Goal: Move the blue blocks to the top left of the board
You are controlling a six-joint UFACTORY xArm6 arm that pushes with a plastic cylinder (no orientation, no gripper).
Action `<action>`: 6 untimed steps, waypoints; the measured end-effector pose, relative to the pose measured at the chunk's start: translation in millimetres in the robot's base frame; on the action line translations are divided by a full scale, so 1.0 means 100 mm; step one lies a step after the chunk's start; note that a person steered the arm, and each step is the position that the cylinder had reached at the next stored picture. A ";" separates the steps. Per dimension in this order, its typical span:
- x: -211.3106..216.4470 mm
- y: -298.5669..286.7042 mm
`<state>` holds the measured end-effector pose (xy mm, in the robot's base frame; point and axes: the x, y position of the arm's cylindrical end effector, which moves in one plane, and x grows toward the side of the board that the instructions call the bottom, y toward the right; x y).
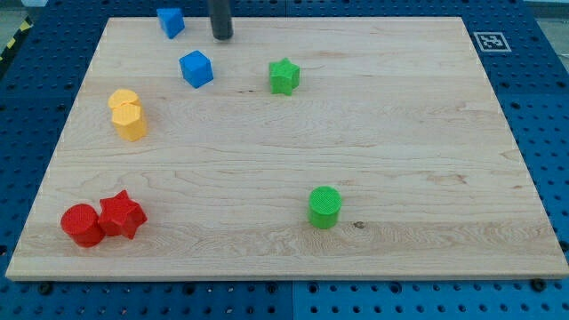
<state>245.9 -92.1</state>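
Blue blocks first, both left of my tip (222, 36). No jaws on the rod, nothing held: just a bare dark end, touching neither block, seemingly resting on the board (373, 133) near its top edge.

Left to right, placed from the tip:

Far down-left, near the bottom-left corner: red cylinder (81, 224) and red star (122, 215), touching each other. No part in the task, well out of any push line.

Closer, left and below the tip: two yellow blocks (128, 116), pressed together, shapes hard to tell. Also bystanders.

Just left of the tip, slightly higher in the view: upper blue triangular block, close to the top edge and already near the target corner. Probably parked there for that reason, though with room left toward the corner.

Below the tip and a little left: lower blue cube (196, 68), apart from the rod. Likely the next one to shift, since farther from the corner.

Right of the tip and lower: green star (284, 76), clear of both blue blocks.

Far below, to the right: green cylinder (324, 206), alone.

Judged from this: tip stood on the right side of both blue blocks, a sensible side for pushing leftward.
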 end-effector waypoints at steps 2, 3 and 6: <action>0.72 0.34; 0.98 0.38; 1.34 0.05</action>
<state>379.5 -87.5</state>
